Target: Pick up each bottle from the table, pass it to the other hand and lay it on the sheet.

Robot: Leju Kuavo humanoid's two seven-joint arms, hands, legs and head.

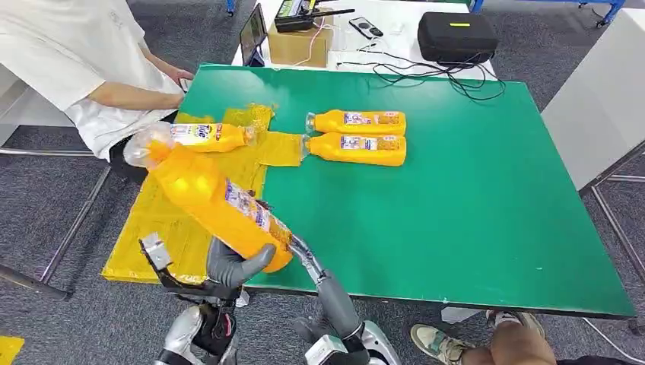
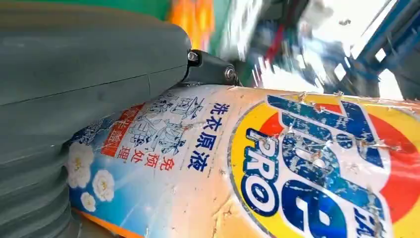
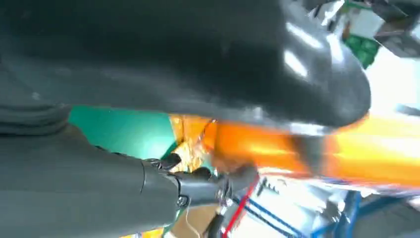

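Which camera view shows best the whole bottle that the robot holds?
The head view: the held bottle shows from cap to base, over the yellow sheet. The left wrist view gives only its label close up; the right wrist view, a blurred orange stretch.

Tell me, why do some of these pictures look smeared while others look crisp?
Head view: mostly crisp, the raised bottle included. Left wrist view: the label is sharp, the background streaked. Right wrist view: blurred throughout, with glare on the dark hand.
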